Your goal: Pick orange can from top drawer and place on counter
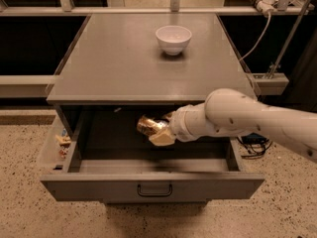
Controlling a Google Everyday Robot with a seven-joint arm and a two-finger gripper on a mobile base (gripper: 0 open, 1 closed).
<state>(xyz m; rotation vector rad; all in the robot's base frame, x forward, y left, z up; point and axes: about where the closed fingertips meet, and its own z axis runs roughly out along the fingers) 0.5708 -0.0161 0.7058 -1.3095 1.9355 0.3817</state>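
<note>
The orange can (146, 124) is a small shiny golden-brown can, lying sideways and lifted above the dark floor of the open top drawer (153, 185). My gripper (158, 131) reaches into the drawer from the right on a thick white arm. Its cream fingers (162, 138) are shut on the can's right end. The can sits just under the front edge of the grey counter (124, 68), which spreads out behind and above the drawer.
A white bowl (173, 37) stands on the counter at the back centre. Small items (63, 141) lie on a ledge left of the drawer. Cables (253, 146) hang at the right. The drawer handle (154, 190) is centred on the front panel.
</note>
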